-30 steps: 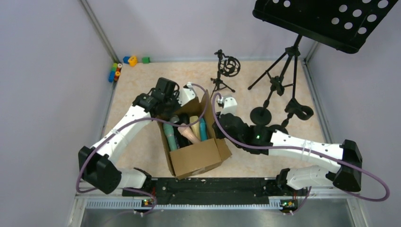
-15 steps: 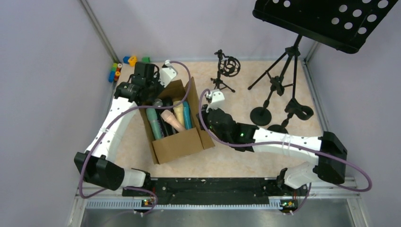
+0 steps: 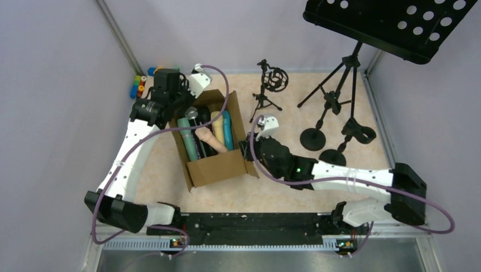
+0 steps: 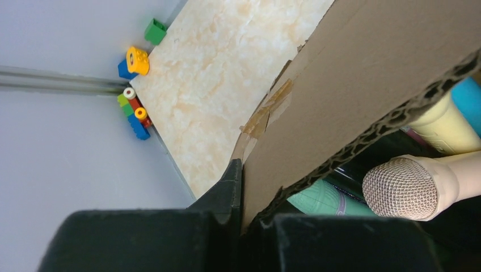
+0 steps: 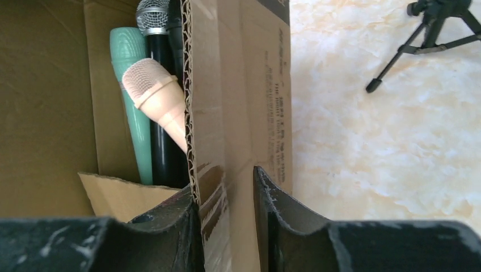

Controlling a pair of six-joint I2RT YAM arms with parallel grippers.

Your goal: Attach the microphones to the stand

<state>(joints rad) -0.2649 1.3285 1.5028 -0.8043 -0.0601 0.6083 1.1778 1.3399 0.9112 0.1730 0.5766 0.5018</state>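
Right wrist: peach microphone has a mesh head.

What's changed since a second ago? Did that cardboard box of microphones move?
Yes. The brown cardboard box slid left and away from the arms' bases, a gripper on each side. The right gripper has just loosened around the box's right wall; the left gripper stays clamped on its far-left edge. The microphones remain inside; the black stands have not moved.

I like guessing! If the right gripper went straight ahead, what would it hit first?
The cardboard box wall: it stands between the right gripper's open fingers, so they would slide further over it. Next, perhaps the peach microphone; depth is unclear.
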